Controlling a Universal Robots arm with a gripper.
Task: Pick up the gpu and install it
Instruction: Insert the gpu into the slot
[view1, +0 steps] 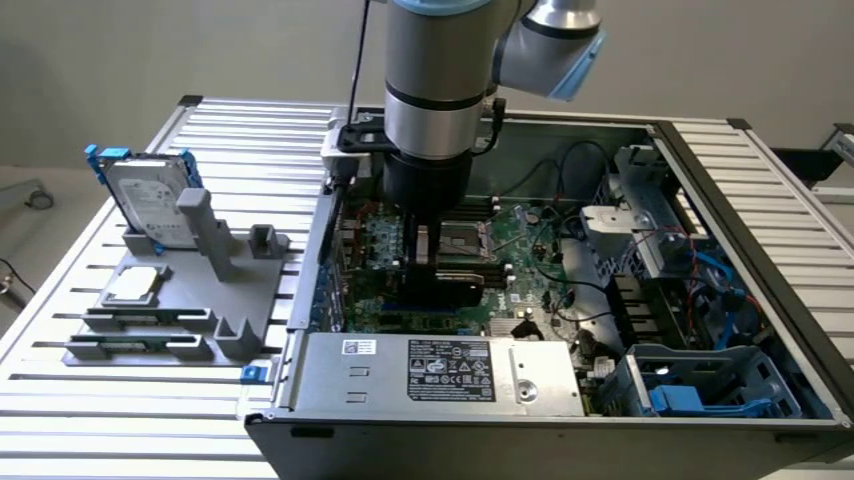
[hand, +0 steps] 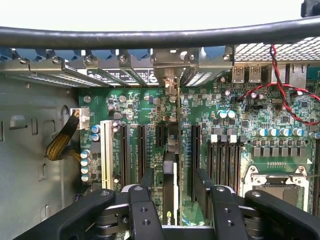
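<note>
Inside the open computer case (view1: 747, 200), my hand (hand: 173, 172) hangs low over the motherboard (hand: 210, 115), straddling the gpu (hand: 170, 190). The card stands on edge among the black expansion slots, and its silver bracket (hand: 170, 67) is up against the rear slot openings of the case. I cannot tell whether it is fully seated. My hand is released: in the wrist view, green board shows between the card and each of my fingers (hand: 147, 185), so nothing is clamped. I judge the card to be light and stiff, so it should not sag. It is fragile, though, because one face is bare circuit board with small parts and the bottom contact edge must not be knocked. The glossy black shroud looks slick, so I would expect a narrow pinch to slide. The best hold seems to be across the two flat faces near the middle of the upper edge, well away from both the bracket and the contacts.
</note>
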